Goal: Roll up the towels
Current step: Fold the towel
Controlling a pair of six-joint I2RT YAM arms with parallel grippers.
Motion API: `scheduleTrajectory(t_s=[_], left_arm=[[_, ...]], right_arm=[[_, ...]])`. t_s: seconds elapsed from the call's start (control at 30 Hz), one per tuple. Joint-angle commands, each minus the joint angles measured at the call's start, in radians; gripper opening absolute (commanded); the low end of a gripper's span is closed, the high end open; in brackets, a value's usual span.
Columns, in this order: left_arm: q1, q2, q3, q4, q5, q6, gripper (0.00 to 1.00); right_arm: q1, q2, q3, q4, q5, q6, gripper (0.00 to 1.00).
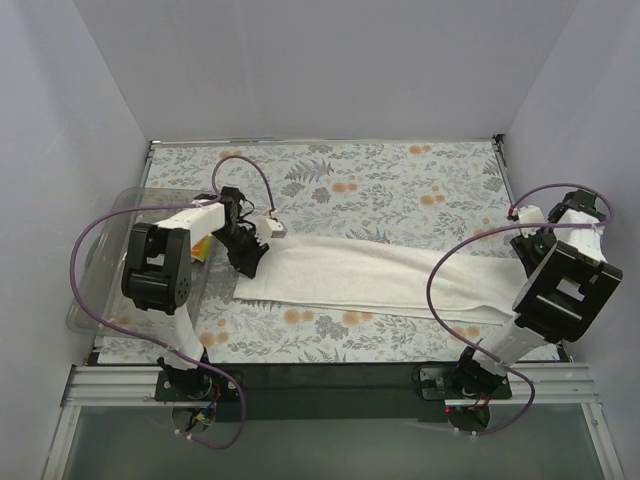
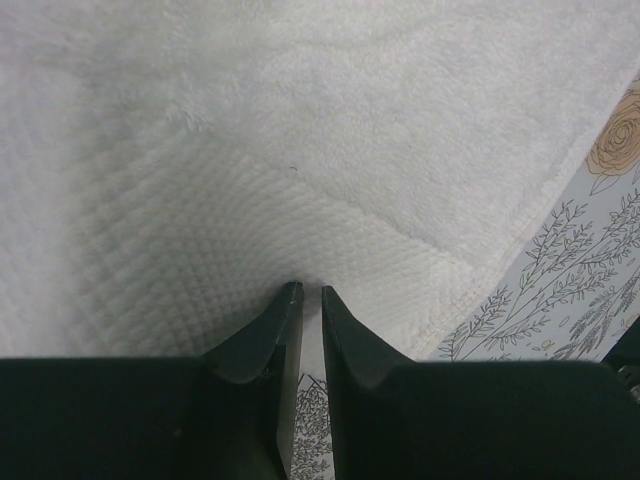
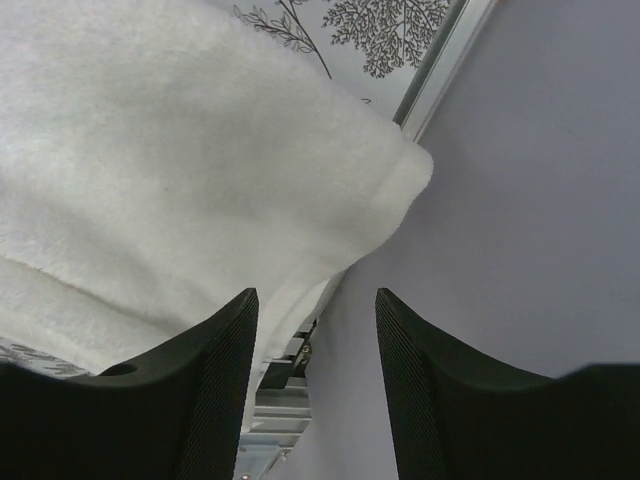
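White towel [image 1: 370, 275] lies flat across mid-frame: soft, floppy, light. My left gripper [image 2: 311, 290] is parted over its woven hem at the left end, probably the best hold. My right gripper [image 3: 315, 300] gapes beside the right corner.

A covering [image 1: 400, 190] printed with grey ferns and orange flowers spreads across the counter; a clear plastic tub [image 1: 95, 255] sits at its left edge, partly overhanging the side; plain pale walls [image 1: 330, 70] close off the far side and both flanks; a thin metal strip [image 1: 325, 141] borders the far edge of the covering; an aluminium frame [image 1: 110, 385] runs along the near edge, with a black plate [image 1: 330, 385] beside it at the middle.
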Motion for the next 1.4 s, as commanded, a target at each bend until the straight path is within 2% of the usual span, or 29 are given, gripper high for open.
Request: scheduleTrajectory(t_s=[0.0,0.2,0.27,0.5,0.57,0.63,0.67,0.7,0.87,1.1,1.37], left_arm=[[-0.001,-0.019,-0.052,0.056,-0.059,-0.020,0.13],[0.000,0.001,-0.099,0.119,-0.169,-0.070,0.13],[0.008,0.004,-0.122,0.129,-0.209,-0.081,0.10],[0.078,0.012,-0.129,0.135,-0.288,-0.080,0.06],[0.097,0.015,-0.109,0.133,-0.292,-0.072,0.06],[0.102,0.019,-0.070,0.121,-0.286,-0.069,0.06],[0.102,0.021,-0.058,0.116,-0.272,-0.064,0.06],[0.102,0.019,-0.028,0.109,-0.265,-0.069,0.06],[0.100,0.004,0.042,0.078,-0.187,-0.086,0.12],[0.075,-0.012,0.063,0.079,-0.127,-0.107,0.20],[0.075,-0.025,0.026,0.112,-0.140,-0.107,0.22]], right_arm=[[-0.005,0.049,0.040,0.023,0.046,0.098,0.48],[-0.005,0.167,0.071,0.045,0.030,0.161,0.46],[-0.005,0.195,0.103,0.045,0.016,0.170,0.44],[0.020,0.226,0.177,0.040,-0.031,0.182,0.23],[0.034,0.232,0.192,0.037,-0.037,0.185,0.22],[0.043,0.238,0.204,0.036,-0.033,0.188,0.23],[0.044,0.237,0.210,0.034,-0.027,0.193,0.27],[0.044,0.235,0.223,0.034,-0.016,0.196,0.34],[0.040,0.201,0.223,0.031,0.013,0.201,0.45],[0.037,0.230,0.220,-0.110,-0.099,0.259,0.41],[0.026,0.249,0.178,-0.110,-0.096,0.339,0.37]])
